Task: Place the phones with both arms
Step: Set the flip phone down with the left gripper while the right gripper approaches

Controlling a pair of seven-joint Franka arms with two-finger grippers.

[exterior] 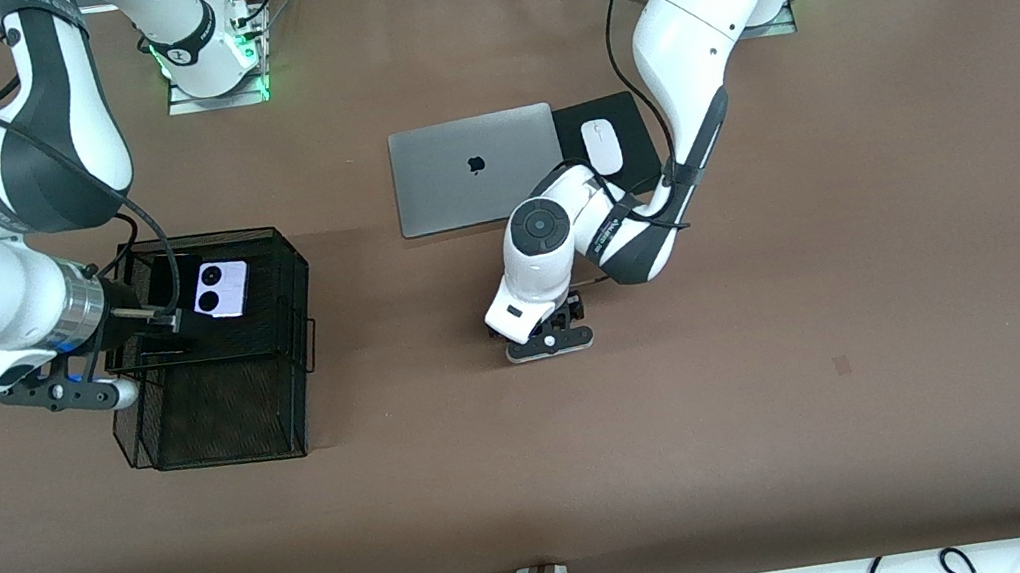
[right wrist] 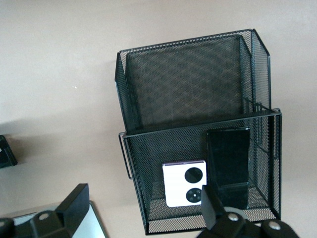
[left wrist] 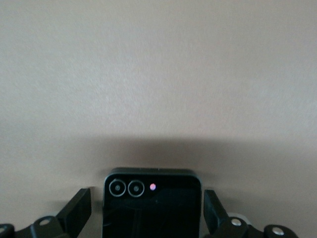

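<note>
A small squarish black phone [left wrist: 152, 210] lies flat on the brown table between the fingers [left wrist: 78, 208] of my left gripper [left wrist: 147, 203]. That gripper is open, with a gap on each side of the phone, and sits low over the table's middle [exterior: 549, 329]. The lilac-white phone [exterior: 219, 288] with two black circles lies in the upper tier of a black mesh basket [exterior: 221, 451] at the right arm's end. A long black slab phone [right wrist: 228, 166] lies beside the lilac-white phone [right wrist: 184, 182]. My right gripper [exterior: 159, 321] hangs open over that tier, holding nothing.
A closed grey laptop [exterior: 474, 168] lies farther from the front camera than the left gripper. A white mouse [exterior: 601, 146] rests on a black pad [exterior: 625, 107] beside the laptop. The basket's lower tier [right wrist: 185, 79] holds nothing.
</note>
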